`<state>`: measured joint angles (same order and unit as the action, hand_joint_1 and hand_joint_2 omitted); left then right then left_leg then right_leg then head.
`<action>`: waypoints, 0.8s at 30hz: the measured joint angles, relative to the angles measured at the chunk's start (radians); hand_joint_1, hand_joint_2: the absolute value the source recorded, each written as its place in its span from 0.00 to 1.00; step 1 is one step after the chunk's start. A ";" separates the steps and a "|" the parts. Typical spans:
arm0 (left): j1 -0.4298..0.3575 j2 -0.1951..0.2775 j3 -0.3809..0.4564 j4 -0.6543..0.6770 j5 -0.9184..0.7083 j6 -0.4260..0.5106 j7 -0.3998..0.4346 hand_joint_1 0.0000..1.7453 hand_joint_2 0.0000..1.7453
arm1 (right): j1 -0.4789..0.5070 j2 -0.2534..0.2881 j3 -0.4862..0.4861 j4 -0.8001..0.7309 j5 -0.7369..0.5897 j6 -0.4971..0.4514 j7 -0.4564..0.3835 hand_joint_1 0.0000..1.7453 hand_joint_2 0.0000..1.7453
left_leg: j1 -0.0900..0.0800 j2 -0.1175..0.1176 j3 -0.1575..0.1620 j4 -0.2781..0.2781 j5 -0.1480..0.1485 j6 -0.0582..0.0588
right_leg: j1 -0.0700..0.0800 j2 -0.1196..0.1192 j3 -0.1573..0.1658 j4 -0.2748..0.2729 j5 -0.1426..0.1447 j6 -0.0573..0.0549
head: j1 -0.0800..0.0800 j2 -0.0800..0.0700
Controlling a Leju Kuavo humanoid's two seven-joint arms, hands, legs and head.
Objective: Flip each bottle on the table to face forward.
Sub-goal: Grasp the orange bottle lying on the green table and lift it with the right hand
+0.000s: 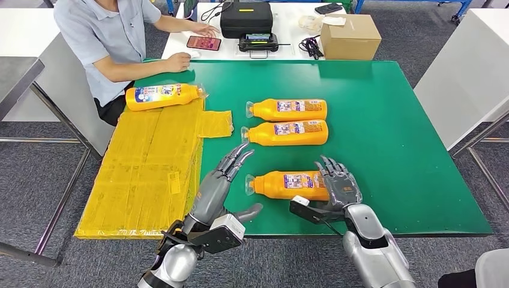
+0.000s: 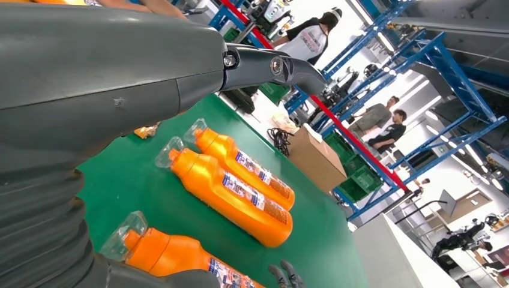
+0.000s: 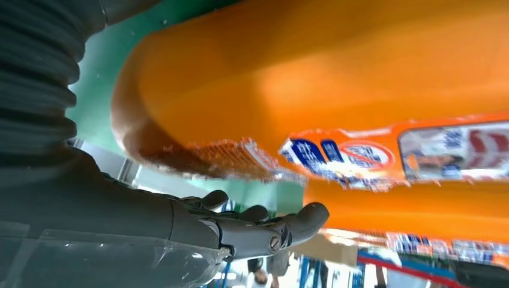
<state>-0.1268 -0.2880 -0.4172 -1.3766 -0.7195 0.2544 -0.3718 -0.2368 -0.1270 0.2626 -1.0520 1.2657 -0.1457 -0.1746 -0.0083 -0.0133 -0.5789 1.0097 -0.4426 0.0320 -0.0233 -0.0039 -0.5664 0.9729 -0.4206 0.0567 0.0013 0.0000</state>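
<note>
Surface point(image 1: 390, 150): green, with wide bare room on its right half; its near edge runs just behind both wrists.
Mat point(image 1: 150, 174): yellow sheet over the surface's left part, overhanging the left and near edges.
Person point(image 1: 102, 36): seated at the far left corner, one hand resting on the surface's far edge.
Box point(image 1: 350, 36): brown carton on the white table beyond; the left wrist view shows it past the far bottles.
Near bottle point(image 1: 291, 185): orange, lying on its side, clear cap to the left, label up, close to the near edge. The right wrist view shows its base and label very close.
Middle bottles point(image 1: 288, 122): two, lying side by side, parallel and just apart, caps left, mid-surface, well apart from the near bottle. The left wrist view shows their clear caps plainly.
Far bottle point(image 1: 162, 96): lying on the mat's far end, near the person's hand.
Right hand point(image 1: 339, 186): laid over the near bottle's base end, fingers point(image 3: 300, 219) spread; whether they grip it, cannot tell.
Left hand point(image 1: 225, 177): fingers straight and together, holding nothing, over the surface just left of the near bottle's cap, beside the mat's edge.
</note>
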 joint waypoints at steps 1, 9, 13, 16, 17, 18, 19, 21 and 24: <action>-0.001 0.000 0.000 0.002 0.000 0.000 -0.002 0.00 1.00 | -0.004 0.000 -0.002 0.007 -0.008 0.006 -0.005 0.81 1.00 | 0.000 0.000 0.000 0.000 0.000 0.000 | 0.000 0.000 0.000 0.000 0.000 0.000 | 0.000 0.000; -0.008 -0.003 -0.003 0.019 0.008 0.000 -0.016 0.00 1.00 | -0.029 -0.002 -0.011 0.059 -0.087 0.044 -0.053 1.00 1.00 | 0.000 0.000 0.001 0.000 0.000 0.000 | 0.000 0.000 0.001 0.000 0.001 0.001 | 0.000 0.000; -0.014 -0.006 -0.004 0.029 0.011 0.001 -0.022 0.00 1.00 | -0.040 -0.006 -0.013 0.076 -0.112 0.048 -0.065 1.00 1.00 | 0.000 0.000 0.001 0.000 0.000 0.000 | 0.000 0.000 0.001 0.000 0.001 0.001 | 0.000 0.000; -0.016 -0.006 -0.004 0.033 0.012 0.002 -0.025 0.00 1.00 | -0.044 -0.008 -0.016 0.084 -0.130 0.051 -0.072 1.00 1.00 | 0.000 0.000 0.001 0.000 0.000 0.000 | 0.000 0.000 0.001 0.000 0.001 0.001 | 0.000 0.000; -0.017 -0.006 -0.004 0.033 0.014 0.002 -0.026 0.00 1.00 | -0.045 -0.009 -0.017 0.085 -0.134 0.054 -0.074 1.00 1.00 | 0.000 0.000 0.001 0.000 0.000 0.000 | 0.000 0.000 0.001 0.000 0.001 0.001 | 0.000 0.000; -0.018 -0.006 -0.004 0.034 0.015 0.002 -0.027 0.00 1.00 | -0.045 -0.010 -0.018 0.087 -0.137 0.056 -0.075 1.00 1.00 | 0.000 0.000 0.001 0.000 0.000 0.000 | 0.000 0.000 0.001 0.000 0.001 0.001 | 0.000 0.000; -0.019 -0.007 -0.004 0.035 0.018 0.002 -0.028 0.00 1.00 | -0.046 -0.011 -0.018 0.088 -0.140 0.058 -0.077 1.00 1.00 | 0.000 0.000 0.001 0.000 0.000 0.000 | 0.000 0.000 0.001 0.000 0.001 0.001 | 0.000 0.000; -0.020 -0.008 -0.004 0.037 0.021 0.002 -0.030 0.00 1.00 | -0.048 -0.014 -0.018 0.091 -0.148 0.061 -0.081 1.00 1.00 | 0.000 0.000 0.001 0.000 0.000 0.000 | 0.000 0.000 0.001 0.000 0.001 0.001 | 0.000 0.000; -0.020 -0.008 -0.005 0.038 0.027 0.002 -0.035 0.00 1.00 | -0.049 -0.016 -0.018 0.093 -0.161 0.066 -0.087 1.00 1.00 | 0.000 0.000 0.002 0.000 0.000 0.000 | 0.000 0.000 0.001 0.000 0.001 0.001 | 0.000 0.000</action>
<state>-0.1472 -0.2965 -0.4218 -1.3386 -0.6925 0.2569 -0.4066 -0.2860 -0.1434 0.2444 -0.9590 1.1049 -0.0800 -0.2619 -0.0084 -0.0132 -0.5773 1.0100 -0.4422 0.0325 -0.0234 -0.0039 -0.5649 0.9726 -0.4200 0.0574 0.0013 0.0000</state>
